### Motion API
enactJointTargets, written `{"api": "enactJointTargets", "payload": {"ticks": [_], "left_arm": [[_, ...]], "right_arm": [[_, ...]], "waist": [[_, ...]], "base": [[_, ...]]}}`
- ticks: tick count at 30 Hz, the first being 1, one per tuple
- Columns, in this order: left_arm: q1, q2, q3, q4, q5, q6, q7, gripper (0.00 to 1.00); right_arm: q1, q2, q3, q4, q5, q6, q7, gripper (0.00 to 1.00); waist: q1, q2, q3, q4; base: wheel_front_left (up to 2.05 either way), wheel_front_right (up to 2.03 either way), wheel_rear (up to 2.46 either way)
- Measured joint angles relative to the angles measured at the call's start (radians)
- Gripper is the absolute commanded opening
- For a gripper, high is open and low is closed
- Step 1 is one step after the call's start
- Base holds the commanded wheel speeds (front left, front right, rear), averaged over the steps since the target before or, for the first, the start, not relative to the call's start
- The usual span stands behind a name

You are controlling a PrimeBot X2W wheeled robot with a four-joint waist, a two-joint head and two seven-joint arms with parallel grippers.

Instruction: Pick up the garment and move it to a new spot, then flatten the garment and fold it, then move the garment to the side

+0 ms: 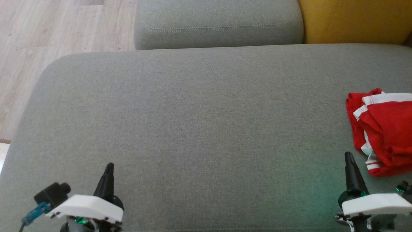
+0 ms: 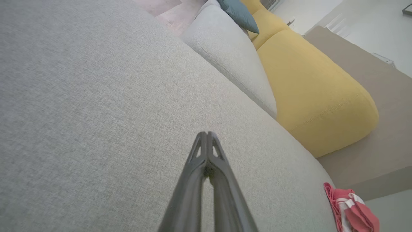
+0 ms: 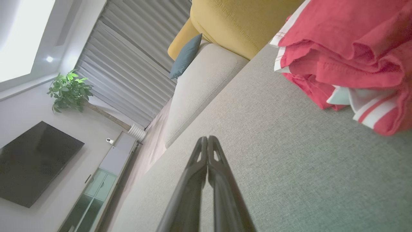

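The garment [image 1: 384, 132] is red with white stripes and lies loosely folded at the right edge of the grey sofa seat [image 1: 199, 122]. It also shows in the left wrist view as a small red bundle [image 2: 352, 209] and close up in the right wrist view [image 3: 347, 54]. My right gripper [image 1: 348, 157] is shut and empty, just left of and below the garment, apart from it. My left gripper [image 1: 109, 166] is shut and empty at the lower left, far from the garment. In the wrist views each pair of fingertips is pressed together [image 2: 207, 135] [image 3: 207, 139].
A grey back cushion [image 1: 219, 24] and a yellow cushion [image 1: 354, 21] stand behind the seat. Wooden floor [image 1: 48, 38] lies beyond the seat's left edge. A blue pillow [image 3: 186, 56], a television [image 3: 35, 161] and a plant [image 3: 69, 91] are farther off.
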Motion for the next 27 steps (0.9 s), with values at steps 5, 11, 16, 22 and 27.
{"api": "enactJointTargets", "payload": {"ticks": [5,11,16,22,27], "left_arm": [[-0.007,-0.004,0.022,0.006,-0.069,-0.017,0.017,0.0],[-0.022,-0.013,0.048,0.008,-0.14,-0.027,0.035,0.0],[-0.024,-0.022,0.057,0.01,-0.198,-0.043,0.047,0.0],[-0.041,-0.027,0.086,0.013,-0.268,-0.057,0.062,0.0],[-0.041,-0.033,0.094,0.018,-0.325,-0.07,0.078,0.0]], "right_arm": [[-0.024,-0.001,-0.004,0.008,0.069,0.0,0.008,0.0],[-0.037,-0.001,-0.007,0.022,0.138,0.0,0.01,0.0],[-0.038,-0.001,-0.013,0.035,0.196,0.0,0.018,0.0],[-0.06,-0.001,-0.02,0.044,0.265,0.0,0.026,0.0],[-0.074,-0.002,-0.023,0.057,0.321,0.0,0.03,0.0]], "waist": [[0.0,0.0,0.001,-0.003],[0.0,0.0,0.002,-0.006],[0.0,0.0,0.003,-0.009],[0.0,0.0,0.005,-0.012],[0.0,0.0,0.005,-0.015]], "base": [[0.0,0.0,0.0],[0.0,0.0,0.0],[0.0,0.0,0.0],[0.0,0.0,0.0],[0.0,0.0,0.0]]}}
